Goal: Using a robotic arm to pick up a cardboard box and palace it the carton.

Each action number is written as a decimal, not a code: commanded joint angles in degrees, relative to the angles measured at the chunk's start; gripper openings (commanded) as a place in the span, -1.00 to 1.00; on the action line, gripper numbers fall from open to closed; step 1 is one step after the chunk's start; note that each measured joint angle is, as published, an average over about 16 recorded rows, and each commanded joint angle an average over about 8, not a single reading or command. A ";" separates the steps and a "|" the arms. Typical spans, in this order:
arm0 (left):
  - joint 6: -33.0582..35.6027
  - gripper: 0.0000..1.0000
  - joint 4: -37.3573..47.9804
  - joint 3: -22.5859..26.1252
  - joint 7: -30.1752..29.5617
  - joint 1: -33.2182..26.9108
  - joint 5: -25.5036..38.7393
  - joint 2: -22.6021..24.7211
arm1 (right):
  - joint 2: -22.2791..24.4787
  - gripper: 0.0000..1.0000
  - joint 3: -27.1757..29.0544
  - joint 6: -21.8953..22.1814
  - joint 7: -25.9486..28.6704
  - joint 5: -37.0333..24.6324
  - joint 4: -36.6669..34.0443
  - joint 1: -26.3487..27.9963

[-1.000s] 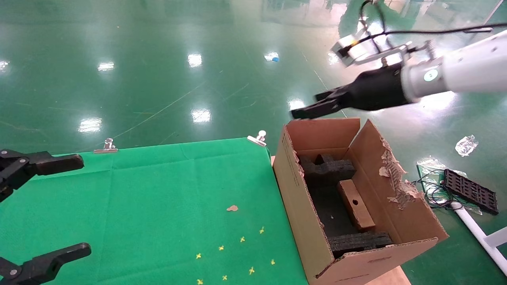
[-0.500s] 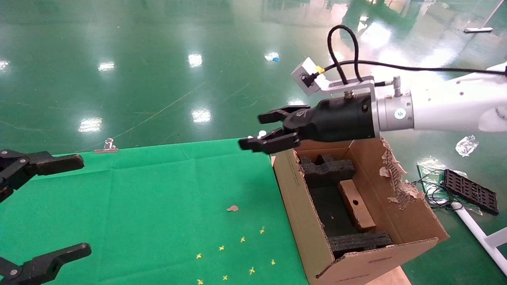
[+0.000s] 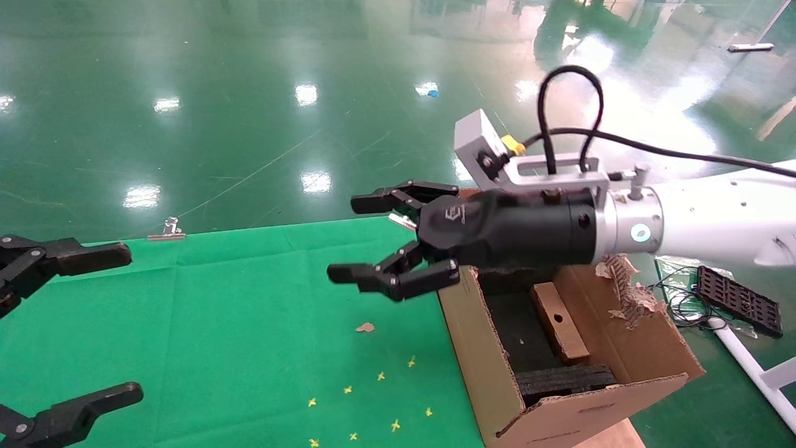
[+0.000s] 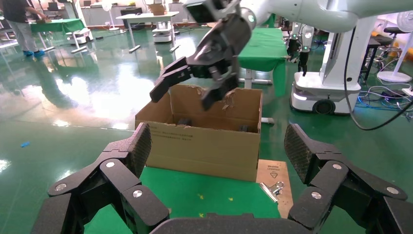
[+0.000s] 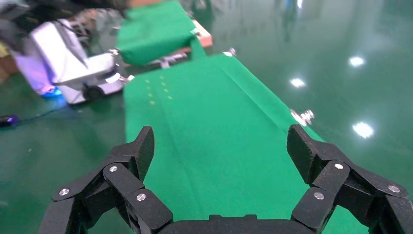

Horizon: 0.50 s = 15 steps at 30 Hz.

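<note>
Green-clothed table (image 3: 236, 298), small brown scrap (image 3: 365, 327), yellow crosses (image 3: 380, 376), carton (image 3: 472, 348) at its edge

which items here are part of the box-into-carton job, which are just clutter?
Job:
- cardboard box, already inside the carton
- carton, beside the green table
- right pincer, open, empty, above the table edge

Clutter:
- left pincer, open, parked
- binder clip on the green cloth
- black grid panel and cables on the floor

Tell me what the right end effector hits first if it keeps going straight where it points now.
Likely nothing soon: the right end effector, open and empty, points out over the green cloth, away from the carton. Its height above the cloth is unclear.
</note>
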 commanded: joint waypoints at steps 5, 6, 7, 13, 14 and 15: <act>-0.01 1.00 0.00 0.02 0.01 0.00 -0.01 -0.01 | 1.11 1.00 7.38 -1.47 -2.75 2.86 6.30 -6.88; -0.01 1.00 0.00 0.02 0.01 0.00 -0.01 -0.01 | 1.29 1.00 8.59 -1.71 -3.20 3.33 7.34 -8.01; -0.01 1.00 0.00 0.02 0.01 0.00 -0.01 -0.01 | 1.47 1.00 9.80 -1.95 -3.65 3.80 8.38 -9.14; -0.02 1.00 0.00 0.03 0.02 0.00 -0.03 -0.02 | 2.47 1.00 16.59 -3.28 -6.15 6.40 14.16 -15.49; -0.02 1.00 0.01 0.03 0.02 0.00 -0.03 -0.02 | 2.60 1.00 17.52 -3.46 -6.45 6.76 14.95 -16.37; -0.02 1.00 0.01 0.04 0.02 0.00 -0.03 -0.02 | 2.71 1.00 18.32 -3.61 -6.70 7.06 15.62 -17.13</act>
